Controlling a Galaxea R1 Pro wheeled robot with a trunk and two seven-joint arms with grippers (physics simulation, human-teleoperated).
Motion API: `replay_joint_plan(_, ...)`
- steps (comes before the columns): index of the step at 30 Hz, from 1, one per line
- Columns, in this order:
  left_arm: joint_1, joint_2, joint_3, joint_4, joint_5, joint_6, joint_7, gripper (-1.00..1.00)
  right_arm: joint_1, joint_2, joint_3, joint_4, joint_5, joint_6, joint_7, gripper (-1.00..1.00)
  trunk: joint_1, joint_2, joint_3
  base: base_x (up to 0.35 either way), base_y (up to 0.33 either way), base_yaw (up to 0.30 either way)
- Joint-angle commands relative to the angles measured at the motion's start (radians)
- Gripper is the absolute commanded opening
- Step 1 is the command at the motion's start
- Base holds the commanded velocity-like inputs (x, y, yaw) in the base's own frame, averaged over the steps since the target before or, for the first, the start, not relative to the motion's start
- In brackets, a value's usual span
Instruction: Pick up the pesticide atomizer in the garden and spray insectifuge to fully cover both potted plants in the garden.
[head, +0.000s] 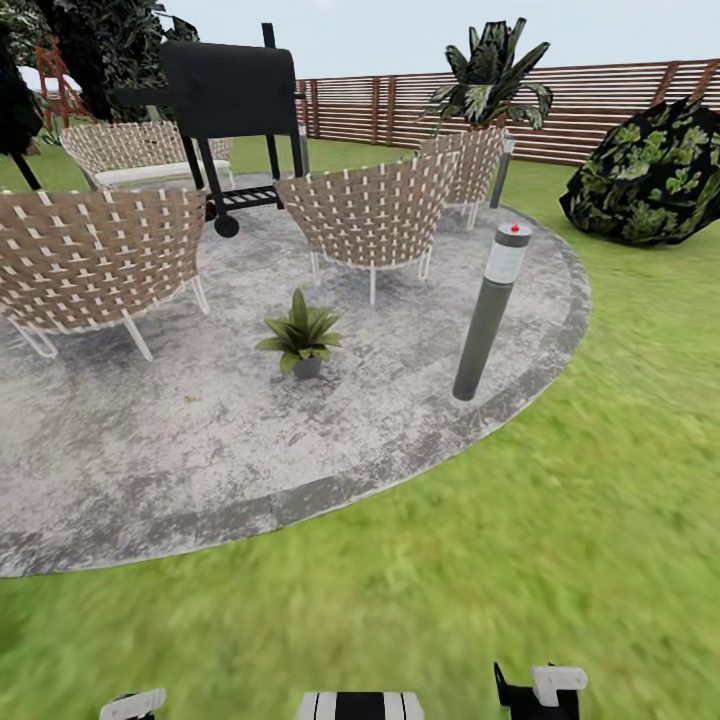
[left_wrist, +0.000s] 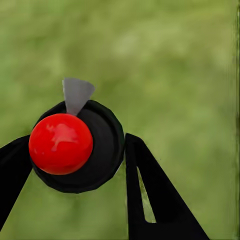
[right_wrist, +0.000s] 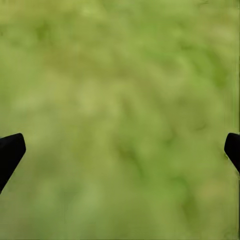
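Observation:
One potted plant (head: 300, 335), a low rosette of pointed green leaves in a small dark pot, stands on the round grey stone patio (head: 200, 450) of the garden, ahead and left of me. In the left wrist view my left gripper (left_wrist: 77, 145) is shut on the pesticide atomizer (left_wrist: 105, 150). The atomizer is seen end-on as a round black body with a red cap (left_wrist: 60, 143) and a grey spout (left_wrist: 76, 94), held over grass. My right gripper (right_wrist: 120, 145) is open, fingers spread wide over bare lawn.
Woven chairs (head: 375, 215) (head: 85, 260) and a black grill (head: 230, 100) stand on the patio. A grey bollard lamp (head: 490, 310) stands near its right edge. A dark bush (head: 650, 175), a palm (head: 495, 75) and the slat fence (head: 600, 110) lie beyond. Lawn (head: 450, 580) lies between me and the patio.

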Motion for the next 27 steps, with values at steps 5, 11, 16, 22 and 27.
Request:
replay_joint_plan(5, -0.001, 0.0, 0.009, 0.0, -0.005, -0.003, -0.007, -1.0, 0.0, -0.001, -0.007, 0.001, 0.011, -0.002, -0.004, 1.0, 0.0, 0.0, -0.001, 0.327, -0.161, 0.013)
replay_joint_plan(11, -0.001, 0.0, 0.009, 0.0, -0.005, -0.002, -0.007, -1.0, 0.0, -0.001, -0.007, 0.001, 0.013, -0.002, -0.005, 1.0, 0.0, 0.0, -0.001, 0.326, -0.15, 0.001)
replay_joint_plan(16, -0.001, 0.0, 0.009, 0.0, -0.005, -0.002, -0.007, -1.0, 0.0, -0.001, -0.007, 0.0, 0.012, -0.002, -0.004, 1.0, 0.0, 0.0, -0.001, 0.327, -0.111, 0.0)
replay_joint_plan(22, -0.001, 0.0, 0.009, 0.0, -0.005, -0.002, -0.007, -1.0, 0.0, 0.001, -0.006, -0.002, 0.009, -0.002, -0.005, 1.0, 0.0, 0.0, -0.001, 0.335, -0.02, 0.063)
replay_joint_plan(27, -0.001, 0.0, 0.009, 0.0, -0.005, -0.002, -0.007, -1.0, 0.0, 0.002, -0.006, -0.002, 0.009, -0.002, -0.005, 1.0, 0.0, 0.0, -0.001, 0.336, -0.001, 0.258)
